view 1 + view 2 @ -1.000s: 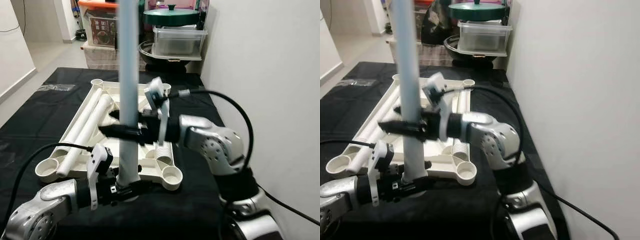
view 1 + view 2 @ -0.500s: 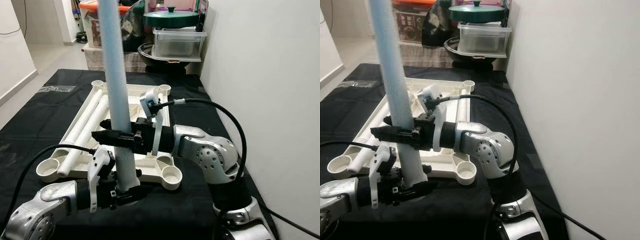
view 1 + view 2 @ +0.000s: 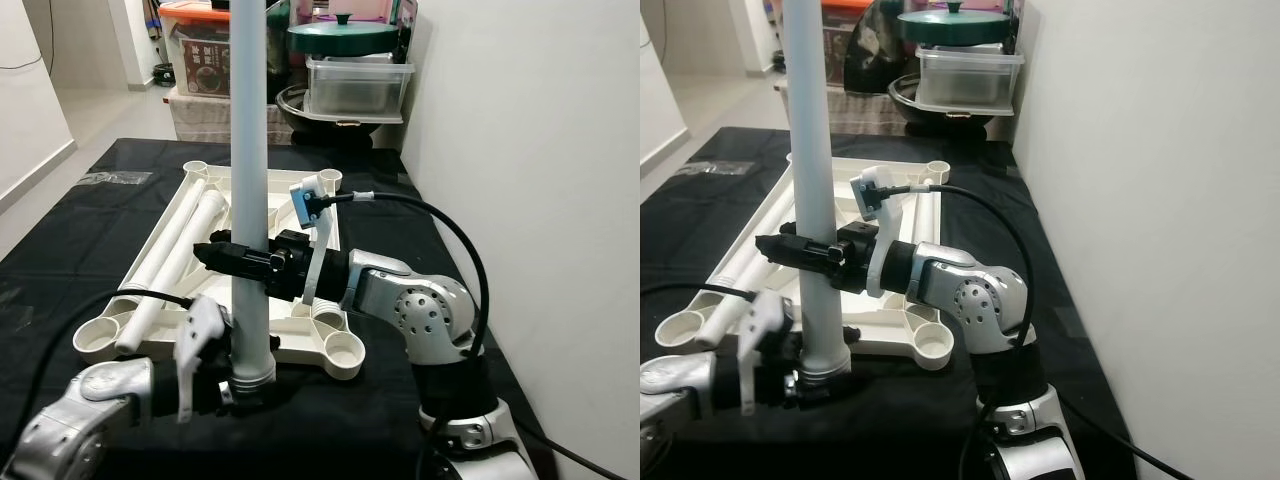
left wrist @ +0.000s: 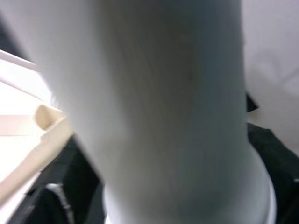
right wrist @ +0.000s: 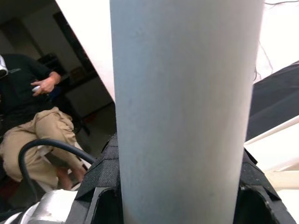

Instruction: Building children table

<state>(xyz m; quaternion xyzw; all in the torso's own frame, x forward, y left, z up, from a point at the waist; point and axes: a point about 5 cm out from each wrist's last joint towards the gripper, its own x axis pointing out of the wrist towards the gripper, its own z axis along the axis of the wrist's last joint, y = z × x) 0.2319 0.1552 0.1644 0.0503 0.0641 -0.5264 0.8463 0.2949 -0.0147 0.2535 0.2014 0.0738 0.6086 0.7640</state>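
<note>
Both end effectors — left (image 3: 240, 388), right (image 3: 225, 255) — clamp the upright leg (image 3: 249, 150); tabletop (image 3: 300, 335) cradles three more.

Right arm: silver, elbow bent at 4 o'clock, forearm reaching level toward 9 o'clock. Right gripper (image 3: 238, 257): black fingers clamped around the upright white table leg (image 3: 248, 150) at mid-height. Left arm: low at 7 o'clock, forearm pointing toward 3 o'clock. Left gripper (image 3: 243, 385): closed on the leg's flared base.
</note>
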